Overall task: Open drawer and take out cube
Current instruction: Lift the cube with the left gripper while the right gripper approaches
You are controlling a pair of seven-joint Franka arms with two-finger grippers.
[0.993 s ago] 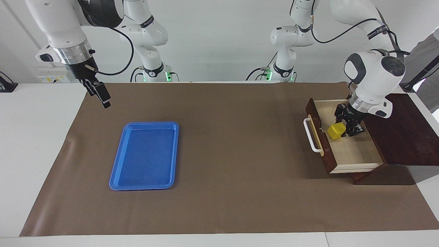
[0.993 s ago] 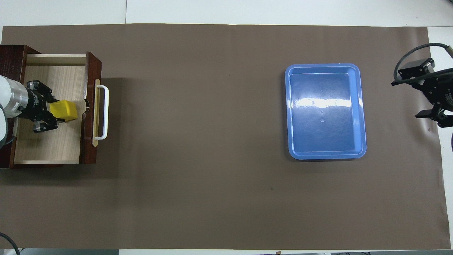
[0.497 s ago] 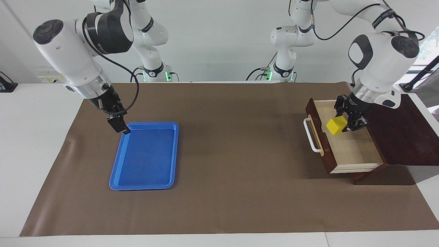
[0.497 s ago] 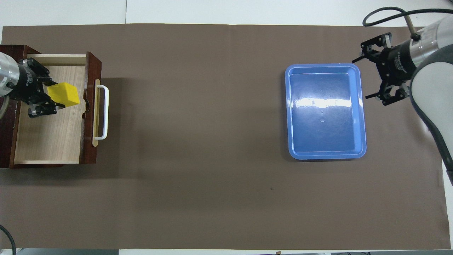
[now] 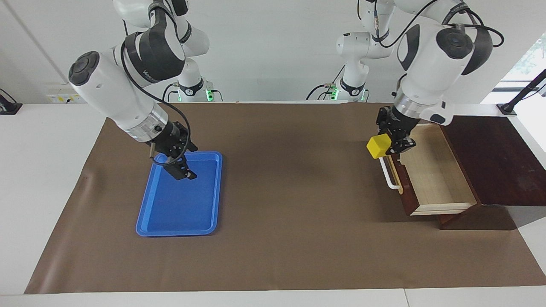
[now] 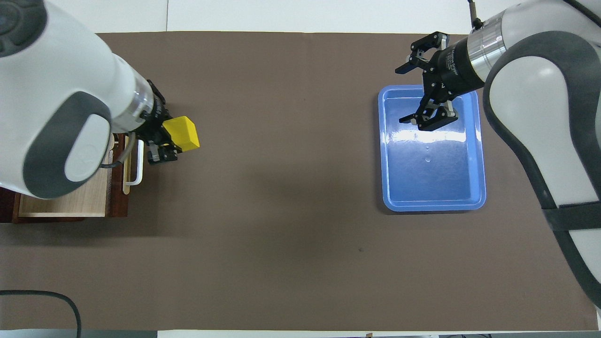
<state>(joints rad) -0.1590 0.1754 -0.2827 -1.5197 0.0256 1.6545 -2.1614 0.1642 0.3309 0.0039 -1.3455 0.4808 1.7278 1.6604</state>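
The drawer [image 5: 431, 175] of the dark wooden box [image 5: 495, 162] stands pulled open, its pale wood inside bare. Its white bar handle [image 5: 388, 172] faces the middle of the table. My left gripper [image 5: 392, 138] is shut on the yellow cube [image 5: 378, 146] and holds it in the air over the drawer's front and handle. From overhead the cube [image 6: 182, 134] and left gripper [image 6: 164, 134] show over the mat just in front of the handle [image 6: 136, 164]. My right gripper [image 5: 185, 164] is open and empty, up over the blue tray.
A flat blue tray [image 5: 140, 221] lies empty on the brown mat toward the right arm's end; it also shows in the overhead view [image 6: 481, 155]. The right gripper [image 6: 403, 95] hangs over one end of it. Bare mat lies between tray and drawer.
My left gripper has lifted the cube out of the drawer and carried it over the drawer's front. My right arm has swung in from the table's end to over the tray.
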